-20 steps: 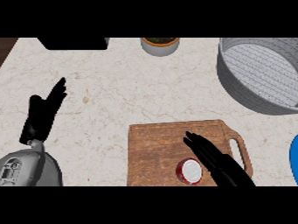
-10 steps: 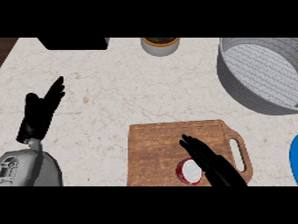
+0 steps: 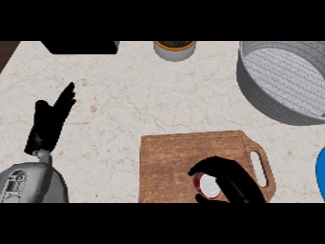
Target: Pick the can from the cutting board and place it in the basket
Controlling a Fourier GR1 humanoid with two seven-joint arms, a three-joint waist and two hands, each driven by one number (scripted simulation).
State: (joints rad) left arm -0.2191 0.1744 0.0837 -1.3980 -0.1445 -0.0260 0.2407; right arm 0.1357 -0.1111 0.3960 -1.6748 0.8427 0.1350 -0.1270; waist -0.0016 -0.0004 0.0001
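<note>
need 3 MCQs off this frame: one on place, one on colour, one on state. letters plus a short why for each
1. Where is the can?
A. in the basket
B. on the cutting board
C. on the bare counter

2. What colour is the basket?
A. grey
B. red
C. green

3. What is the right hand doing?
A. resting open near the left edge
B. curled round the can
C. reaching into the basket

Answers:
1 B: the can stands on the lower right part of the wooden cutting board, beside its handle.
2 A: the basket's wall and its ribbed inside are both grey, at upper right on the counter.
3 B: the black fingers bend over the can's red-rimmed top and partly hide it; the left hand is the one that rests open at left.
</note>
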